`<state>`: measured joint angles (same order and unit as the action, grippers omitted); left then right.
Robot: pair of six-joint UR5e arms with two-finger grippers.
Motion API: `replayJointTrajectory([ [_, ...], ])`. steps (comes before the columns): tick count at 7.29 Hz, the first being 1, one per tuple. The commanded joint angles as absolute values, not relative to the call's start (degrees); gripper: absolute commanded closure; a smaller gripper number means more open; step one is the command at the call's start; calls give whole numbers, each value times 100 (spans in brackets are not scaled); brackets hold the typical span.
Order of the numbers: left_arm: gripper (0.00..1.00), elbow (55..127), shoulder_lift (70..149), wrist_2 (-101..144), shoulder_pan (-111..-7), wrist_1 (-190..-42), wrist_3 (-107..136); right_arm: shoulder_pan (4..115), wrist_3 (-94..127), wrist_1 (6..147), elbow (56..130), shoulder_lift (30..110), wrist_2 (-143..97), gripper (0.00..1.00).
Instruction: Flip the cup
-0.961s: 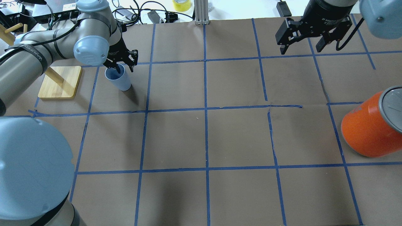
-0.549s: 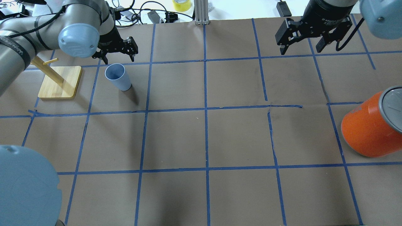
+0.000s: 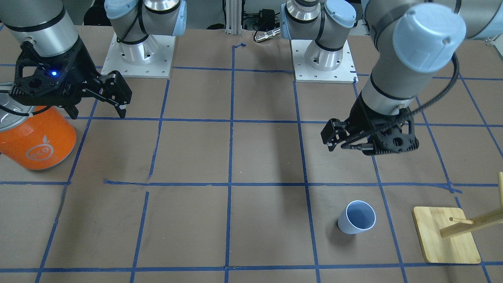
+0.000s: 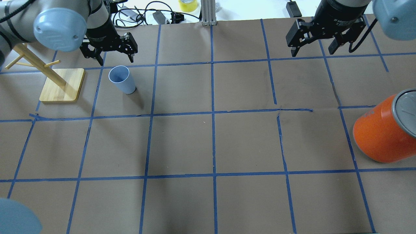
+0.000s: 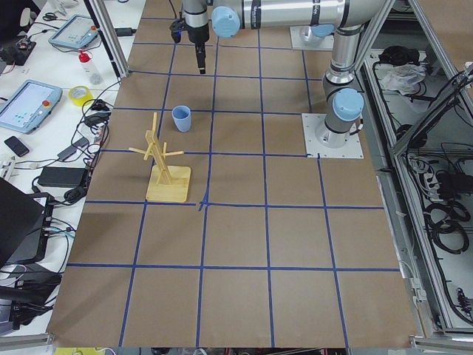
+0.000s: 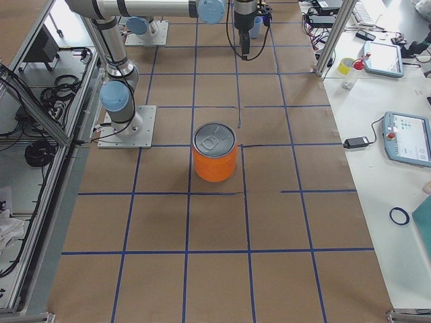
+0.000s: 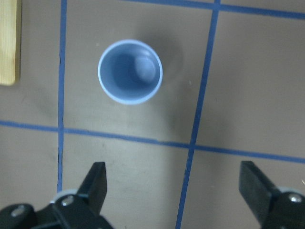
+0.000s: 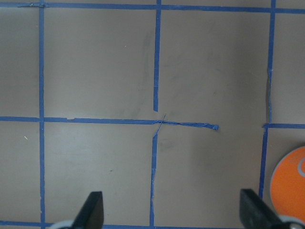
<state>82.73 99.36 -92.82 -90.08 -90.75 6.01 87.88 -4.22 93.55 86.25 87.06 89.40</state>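
The pale blue cup (image 4: 122,79) stands upright, mouth up, on the brown paper at the far left; it also shows in the front view (image 3: 357,217) and the left wrist view (image 7: 130,71). My left gripper (image 4: 110,58) is open and empty, raised above the table just short of the cup and not touching it; the left wrist view shows its fingers (image 7: 97,181) spread wide with the cup below. My right gripper (image 4: 312,49) is open and empty, hovering over the far right of the table.
A big orange can (image 4: 380,136) with a silver top stands at the right edge. A wooden peg stand (image 4: 61,84) on a square base sits just left of the cup. Cables and a yellow tape roll (image 4: 188,5) lie beyond the far edge.
My left gripper has lifted off the cup's rim, opened wider and drawn back toward the near edge. The cup stays upright where it was. The right arm has not moved.
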Motion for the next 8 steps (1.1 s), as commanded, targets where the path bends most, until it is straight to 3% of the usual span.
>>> replayJointTrajectory([
  [1, 0, 8515, 9266, -9185, -9350, -9842, 1068, 8789, -422, 9360, 8657, 8719, 8956, 0],
  [4, 5, 8841, 9080, -8481, -9387, -9344, 1301, 8798, -466, 9369, 8666, 8719, 8956, 0],
  [6, 0, 8772, 9114, -8892, -9334, -8914, 1248, 8807, -466, 9369, 8666, 8719, 8956, 0],
  [8, 3, 8815, 9158, -9209, -9316, -8561, 995, 8798, -483, 9369, 8666, 8719, 8956, 0],
])
